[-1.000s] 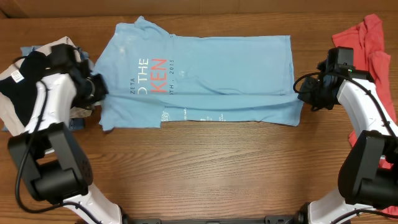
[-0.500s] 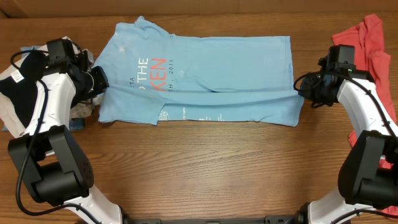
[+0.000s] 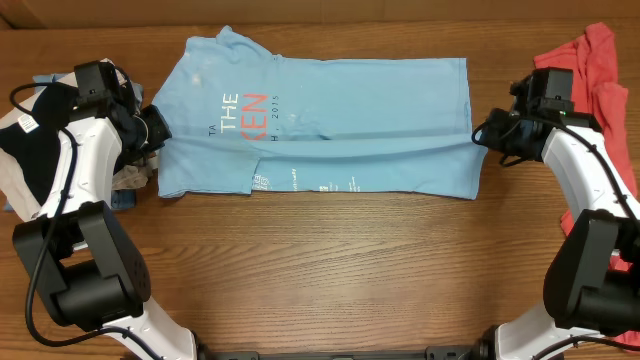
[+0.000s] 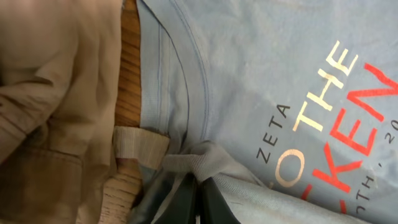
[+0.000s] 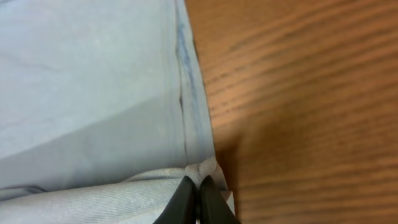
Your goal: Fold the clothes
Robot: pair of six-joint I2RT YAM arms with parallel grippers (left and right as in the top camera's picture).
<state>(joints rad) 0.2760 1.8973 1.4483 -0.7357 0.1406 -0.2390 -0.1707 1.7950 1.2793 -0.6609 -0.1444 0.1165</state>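
1. Both grippers have shifted toward the far side of the table (image 3: 330, 270) over the last second. They carry the near edge of the light blue T-shirt (image 3: 340, 100) with them, so the strip of cloth lying closest to the robot is a little wider than before.
2. The left gripper (image 3: 156, 128) is clamped on a bunched fold of the shirt's fabric at the collar end; the left wrist view shows the cloth gathered right at the closed fingertips.
3. The right gripper (image 3: 482, 133) is pinched tight on the hem corner at the opposite end, with the hem seam running away from the fingertips in the right wrist view.
4. The T-shirt lies spread across the far middle of the table, collar end to the left. A crease runs between the two grippers, and the turned-up near part shows small white print on its inner side.
5. This looks like the first lengthwise fold, partly made: the lifted edge has not yet reached the far edge, and part of the red and white lettering (image 3: 243, 113) is still uncovered.
6. No basket, bin or tray is in view. A heap of black and beige garments (image 3: 40, 140) lies on the table beside the left arm, and a red garment (image 3: 590, 65) lies by the right arm.
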